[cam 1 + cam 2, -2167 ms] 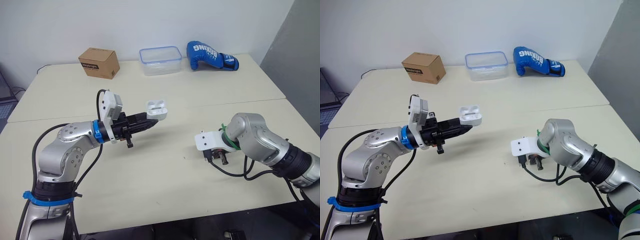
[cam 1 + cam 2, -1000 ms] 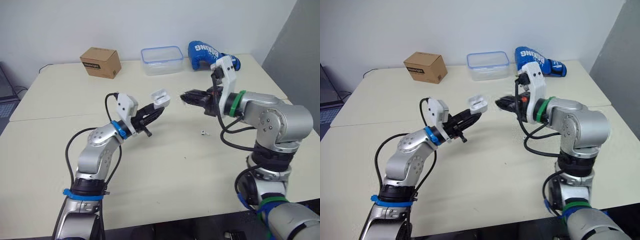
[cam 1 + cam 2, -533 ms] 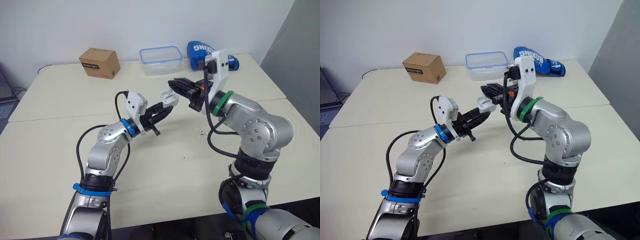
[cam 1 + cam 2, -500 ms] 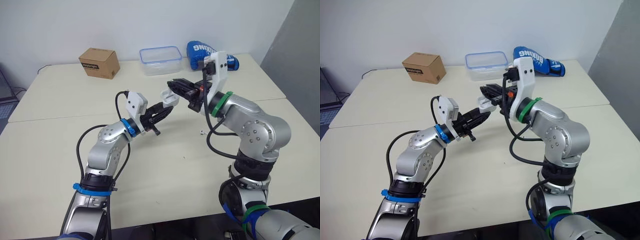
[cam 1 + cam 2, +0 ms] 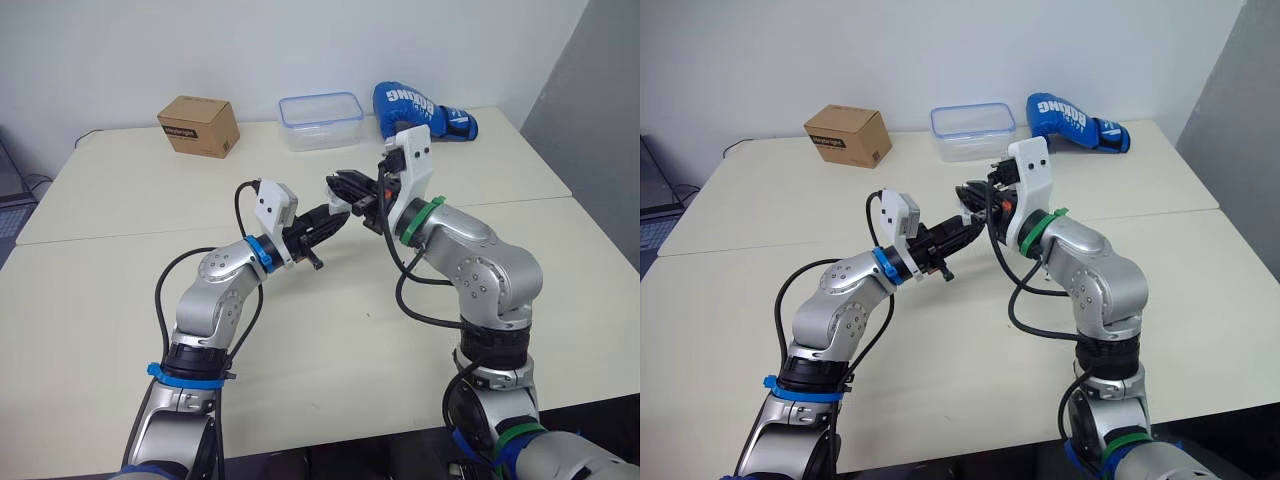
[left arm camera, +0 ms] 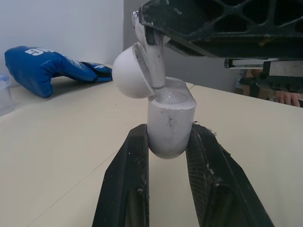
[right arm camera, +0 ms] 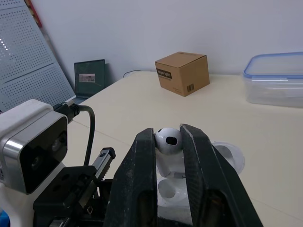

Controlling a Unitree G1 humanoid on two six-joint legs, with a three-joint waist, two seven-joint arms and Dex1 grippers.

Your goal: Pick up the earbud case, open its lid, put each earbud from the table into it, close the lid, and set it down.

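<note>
Above the table point(image 5: 120, 190), the left gripper point(image 5: 322, 217), in from 8 o'clock, clamps the open case point(image 6: 170, 120) while the right gripper point(image 5: 340, 183), from 2 o'clock, pinches an earbud point(image 7: 166, 140) over its socket; released tilted, the bud could jam or fall

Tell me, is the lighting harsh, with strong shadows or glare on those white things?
Left eye view: soft, even light; the cardboard box and boxing glove cast only faint shadows on the table. Left wrist view: the earbud case in the left gripper darkens underneath, no glare. Right wrist view: the earbud in the right gripper is evenly lit.
</note>
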